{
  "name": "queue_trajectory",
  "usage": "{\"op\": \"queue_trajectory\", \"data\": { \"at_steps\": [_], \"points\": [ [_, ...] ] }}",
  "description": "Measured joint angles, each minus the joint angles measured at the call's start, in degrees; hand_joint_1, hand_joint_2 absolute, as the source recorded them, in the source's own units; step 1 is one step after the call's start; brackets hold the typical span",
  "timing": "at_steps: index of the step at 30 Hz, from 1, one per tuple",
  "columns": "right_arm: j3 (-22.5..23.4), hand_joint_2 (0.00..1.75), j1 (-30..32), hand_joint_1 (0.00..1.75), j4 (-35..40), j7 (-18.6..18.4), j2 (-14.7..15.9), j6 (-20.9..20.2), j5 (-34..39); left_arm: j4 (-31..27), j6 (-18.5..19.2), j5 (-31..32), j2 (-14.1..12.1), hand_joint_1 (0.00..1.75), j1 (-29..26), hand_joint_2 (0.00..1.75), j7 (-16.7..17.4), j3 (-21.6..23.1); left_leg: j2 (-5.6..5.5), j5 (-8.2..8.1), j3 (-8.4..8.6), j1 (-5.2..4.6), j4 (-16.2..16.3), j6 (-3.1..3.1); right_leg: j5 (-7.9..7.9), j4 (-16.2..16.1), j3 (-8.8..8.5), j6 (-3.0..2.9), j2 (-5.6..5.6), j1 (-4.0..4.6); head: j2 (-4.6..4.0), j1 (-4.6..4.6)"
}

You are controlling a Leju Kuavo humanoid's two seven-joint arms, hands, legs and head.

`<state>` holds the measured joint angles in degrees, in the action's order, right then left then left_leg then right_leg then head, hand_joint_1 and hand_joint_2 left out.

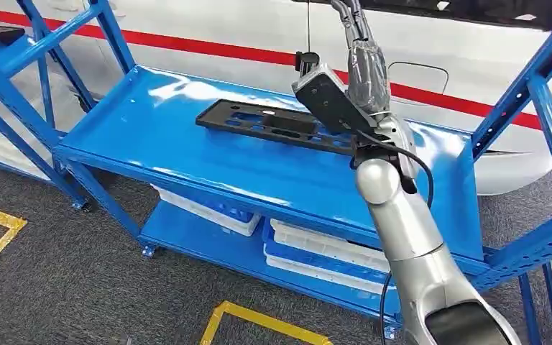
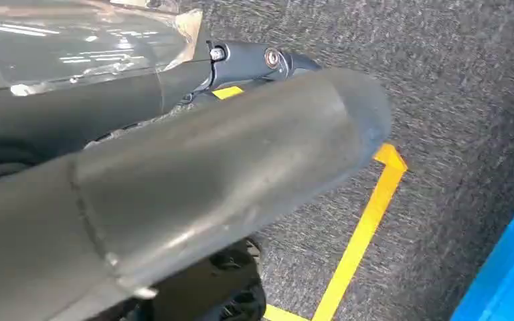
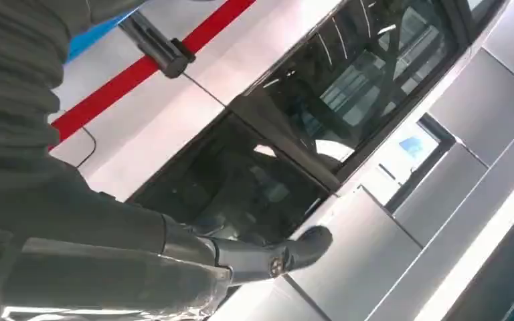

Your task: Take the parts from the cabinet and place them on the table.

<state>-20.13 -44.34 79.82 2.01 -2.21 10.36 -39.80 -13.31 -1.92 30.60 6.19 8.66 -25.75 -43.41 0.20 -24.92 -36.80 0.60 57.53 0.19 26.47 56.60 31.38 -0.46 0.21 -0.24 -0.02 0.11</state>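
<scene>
Head view: the right hand (image 1: 369, 68) rises above the flat black perforated plastic part (image 1: 277, 123) lying near the blue metal shelf's (image 1: 151, 136) back edge; it needs lowering squarely. Right wrist view: fingers (image 3: 308, 242) spread, holding nothing. Left wrist view: left hand (image 2: 174, 167) hangs, grip unreadable.

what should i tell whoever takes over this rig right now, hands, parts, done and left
Right hand: raised above the blue metal shelf, fingers pointing up, holding nothing; open or shut unclear.
Left hand: hangs over grey carpet with yellow floor tape; holds nothing visible, finger state unclear.
Flat black perforated plastic part: lying on the shelf top, beside the right wrist.
Done: nothing visibly moved.
Left: grasp the part and place it on the table.
</scene>
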Motion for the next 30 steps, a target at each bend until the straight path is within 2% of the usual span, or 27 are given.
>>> {"op": "queue_trajectory", "data": {
  "at_steps": [1,2,3,4,5,6,8,9,10,11,12,13,14,15,16,17,18,19,20,21,23,24,25,26,27,29,30],
  "points": [
    [-0.07,1.75,-0.05,0.00,-0.04,0.00,0.00,0.00,0.11,0.00,0.02,0.00,0.02,0.00,0.06,0.00,-0.04,0.00,-0.11,0.07,0.29,-0.18,-0.01,0.63,0.31,-0.28,0.05,0.48,-0.03,-0.06,0.00,-0.22],
    [-0.13,1.75,0.04,0.00,-0.04,0.00,-0.02,0.02,0.24,-0.02,0.02,0.02,-0.02,0.00,-0.11,0.00,-0.11,0.00,-0.27,0.87,0.50,-0.27,-0.67,1.37,-0.22,0.57,-0.39,1.02,-0.04,0.09,0.00,-0.09],
    [-0.17,1.75,0.08,0.00,-0.04,0.00,0.00,0.02,0.61,0.00,-0.04,0.19,-0.07,0.00,-0.25,0.00,-0.13,-0.02,-0.36,1.19,0.98,-0.30,-0.77,1.86,-0.30,0.89,-0.68,1.27,-0.04,0.37,0.00,-0.02],
    [-0.17,1.75,0.07,0.00,0.02,-0.02,0.00,0.00,1.02,0.00,-0.11,0.69,-0.07,0.00,-0.28,0.00,-0.13,-0.02,-0.41,1.40,2.48,-0.11,-1.05,2.25,0.34,1.26,-0.60,1.67,-0.05,0.54,0.00,-0.10],
    [-0.17,1.75,0.22,0.00,0.11,-0.09,0.04,0.02,1.18,0.00,-0.22,0.98,-0.04,0.00,-0.33,0.00,-0.13,-0.02,-0.31,1.38,3.07,-0.10,-1.29,2.36,1.12,2.51,-0.32,1.88,-0.14,0.14,0.00,0.11],
    [-0.22,1.75,0.16,0.00,0.28,-0.09,0.13,0.07,1.16,0.00,-0.31,1.36,-0.07,0.00,-0.31,0.00,-0.13,-0.02,-0.35,1.26,3.35,-0.11,-1.25,2.59,1.97,5.40,1.40,1.73,-0.08,0.15,0.00,0.11],
    [-0.26,1.75,0.80,0.00,0.57,-0.31,0.50,0.35,0.57,-0.02,-0.37,1.92,-0.11,0.00,-0.22,0.00,-0.09,-0.02,-0.38,0.83,3.44,-0.13,-1.24,2.93,4.62,13.92,7.12,1.42,-0.05,-0.02,0.00,0.02],
    [-0.24,1.75,1.59,0.00,0.81,-0.48,0.96,0.68,0.33,0.00,-0.42,2.19,-0.11,0.00,-0.22,0.00,0.07,0.02,-0.52,0.51,3.63,-0.13,-1.24,2.94,5.92,16.90,9.58,1.61,-0.06,-0.03,0.00,0.22],
    [-0.24,1.75,2.44,0.00,1.09,-0.57,1.33,0.90,0.28,0.00,-0.44,2.65,-0.11,0.00,-0.28,0.00,0.29,0.09,-0.74,0.14,3.97,-0.13,-1.23,2.86,5.97,17.12,10.61,1.86,-0.07,-0.18,0.00,0.13],
    [-0.20,1.75,3.11,0.00,1.40,-0.72,1.79,0.94,0.26,0.00,-0.46,3.06,-0.11,0.00,-0.34,0.00,0.53,0.13,-0.86,-0.26,4.42,-0.12,-1.20,2.74,4.98,14.98,10.40,2.27,-0.08,-0.30,0.00,0.22],
    [-0.11,1.75,3.54,0.00,1.64,-0.77,2.17,0.96,0.26,0.00,-0.48,3.19,-0.09,0.00,-0.34,0.00,0.72,0.15,-1.01,-0.67,4.94,-0.12,-1.19,2.56,3.12,11.38,9.33,2.80,-0.09,-0.38,0.00,0.31],
    [-0.09,1.75,3.89,0.00,2.03,-0.81,2.49,0.98,0.26,0.00,-0.48,3.60,-0.02,0.00,-0.30,0.00,0.96,0.20,-1.04,-1.23,5.70,-0.12,-1.19,2.33,0.09,5.79,7.39,3.53,-0.13,-0.55,0.00,0.30],
    [-0.02,1.75,4.24,0.00,2.32,-0.81,2.77,0.98,0.26,0.00,-0.53,3.80,0.00,0.00,-0.28,0.00,1.22,0.24,-1.02,-1.81,6.19,-0.13,-1.20,2.00,-3.26,0.85,5.89,3.93,-0.37,-0.71,0.00,0.31],
    [0.07,1.75,4.74,0.00,2.43,-0.81,3.02,1.03,0.31,0.00,-0.55,3.89,-0.02,0.00,-0.22,0.00,1.40,0.26,-0.97,-2.38,6.78,-0.34,-0.96,1.61,-4.16,0.34,6.06,3.18,-0.67,-0.55,0.00,0.11],
    [0.13,1.75,5.09,0.00,2.62,-0.81,3.06,0.94,0.48,-0.02,-0.68,4.06,-0.04,0.00,-0.12,0.00,1.68,0.26,-0.97,-2.87,6.69,-0.34,-1.03,1.26,-2.71,0.49,5.48,1.67,-0.79,-0.23,0.00,0.33],
    [0.18,1.75,5.86,0.00,3.08,-0.90,3.06,0.76,0.81,0.00,-1.12,4.35,-0.04,0.00,-0.05,0.00,2.41,0.31,-0.75,-3.37,6.88,-0.25,-1.19,0.83,-3.47,0.47,4.67,1.39,-0.66,0.22,0.00,0.13],
    [0.46,1.75,6.78,0.00,3.61,-0.53,3.32,0.81,0.98,0.00,-1.40,4.61,-0.02,0.00,-0.35,0.00,2.87,0.37,-0.67,-3.06,7.42,-0.05,-0.25,0.54,-3.13,0.24,4.52,0.66,-0.52,-0.20,0.00,0.08],
    [0.55,1.75,7.56,0.00,3.63,0.29,3.34,1.01,1.05,0.00,-1.57,4.83,-0.04,0.00,-0.61,0.00,2.89,0.39,-0.46,-3.52,7.87,0.20,-0.19,0.27,-2.95,0.22,3.46,0.14,-0.26,-0.31,0.02,0.09],
    [0.63,1.75,8.39,0.00,3.74,1.31,3.34,1.33,1.01,0.00,-1.55,4.87,-0.29,0.00,-0.91,0.00,2.75,0.39,-0.35,-3.97,7.39,0.50,0.92,-0.02,-2.63,0.05,2.76,-0.29,-0.26,-0.46,0.00,0.13],
    [0.68,1.75,8.99,0.00,3.74,2.12,3.37,1.71,0.83,0.04,-1.51,4.90,-0.24,0.00,-1.10,0.00,2.54,0.39,-0.37,-4.59,5.98,0.51,3.79,-0.20,-2.25,0.06,2.30,-0.83,-0.20,-0.46,0.00,-0.05],
    [0.66,1.75,10.62,0.00,3.74,3.28,3.47,2.01,-0.13,0.09,-1.05,5.03,-0.28,0.00,-1.62,0.00,2.14,0.42,-0.38,-7.62,0.77,0.59,11.92,-0.72,-1.88,0.11,1.62,-1.34,-0.19,-0.39,0.00,-0.04],
    [0.66,1.75,11.94,0.00,3.84,3.82,3.54,1.97,-0.89,0.09,-1.05,5.29,-0.35,0.00,-2.02,0.00,2.34,0.39,-0.37,-9.40,-2.12,0.59,15.48,-0.96,-1.41,0.12,1.29,-1.32,-0.14,-0.31,0.00,-0.15],
    [0.61,1.75,13.46,0.00,4.31,4.37,3.72,1.77,-1.78,0.09,-1.12,5.60,-0.37,0.00,-2.33,0.00,2.98,0.42,-0.37,-9.73,-3.90,0.60,16.73,-1.05,-1.04,0.12,0.94,-1.28,-0.07,-0.28,0.00,-0.04],
    [0.33,1.75,15.15,0.00,5.14,4.92,3.98,1.64,-2.91,0.11,-1.42,6.08,-0.39,0.00,-2.67,0.00,3.81,0.44,-0.35,-8.60,-4.50,0.60,15.58,-0.99,-0.58,0.13,0.46,-1.20,0.00,-0.27,0.00,-0.13],
    [-0.19,1.75,16.64,0.00,6.05,5.42,4.22,1.60,-4.17,0.13,-1.66,6.38,-0.41,0.00,-3.00,0.00,4.54,0.55,-0.36,-6.03,-3.97,0.59,12.52,-0.85,-0.11,0.13,-0.12,-1.09,0.06,-0.27,0.00,-0.09],
    [-1.29,1.75,19.77,0.00,8.09,6.12,4.55,1.55,-7.09,0.17,-1.66,7.08,-0.52,0.00,-3.63,0.00,5.93,0.66,-0.36,2.03,-0.74,0.47,2.46,0.02,0.95,0.09,-1.52,-0.73,0.10,-0.23,0.00,-0.11],
    [-2.01,1.75,21.52,0.00,9.23,6.40,4.83,1.55,-8.33,0.24,-1.71,7.32,-0.63,0.00,-3.98,0.00,6.56,0.70,-0.43,2.61,0.03,0.19,0.26,0.45,1.35,0.15,-2.16,-0.48,0.12,-0.10,0.00,0.04]
  ]
}}
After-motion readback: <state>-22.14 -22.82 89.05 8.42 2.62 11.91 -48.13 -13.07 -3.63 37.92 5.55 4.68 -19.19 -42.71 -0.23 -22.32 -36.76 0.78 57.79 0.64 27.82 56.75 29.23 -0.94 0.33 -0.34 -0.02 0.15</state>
